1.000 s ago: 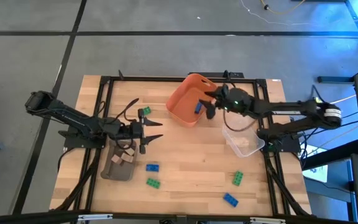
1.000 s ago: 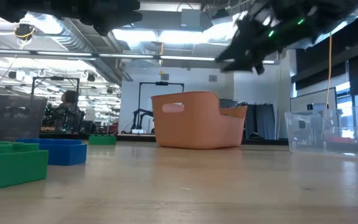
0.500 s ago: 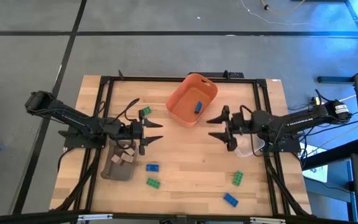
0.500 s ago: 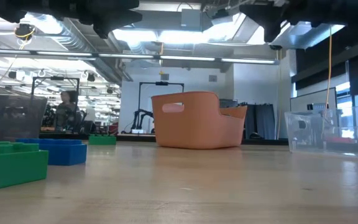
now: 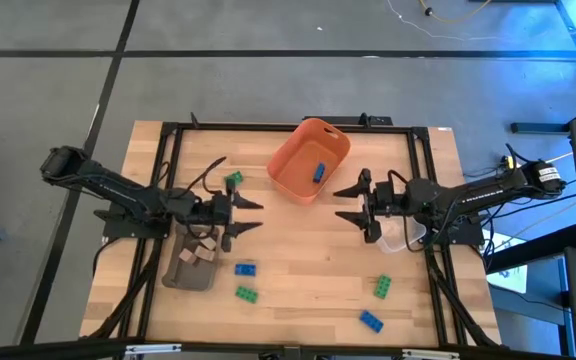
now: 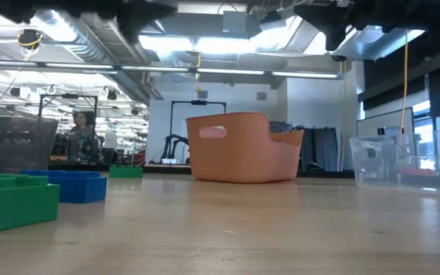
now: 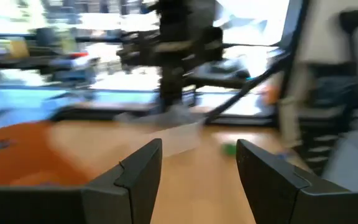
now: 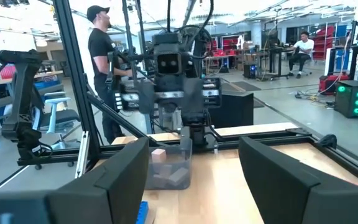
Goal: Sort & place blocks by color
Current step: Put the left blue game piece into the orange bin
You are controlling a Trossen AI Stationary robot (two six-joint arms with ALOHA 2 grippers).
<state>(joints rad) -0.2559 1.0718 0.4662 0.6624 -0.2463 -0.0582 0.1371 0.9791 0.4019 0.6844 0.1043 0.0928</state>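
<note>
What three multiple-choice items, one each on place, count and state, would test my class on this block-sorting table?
1. Where does the blue block nearest the far edge lie?
A. in the orange bin
B. in the grey tray
C. in the clear bin

2. How many green blocks lie on the bare table?
A. one
B. three
C. five

3. How do the right gripper's fingers stand?
A. shut on a block
B. open and empty
C. shut and empty

Answers:
1 A: one blue block sits inside the orange bin.
2 B: green blocks show at and.
3 B: the right gripper has spread fingers with nothing between them.
</note>
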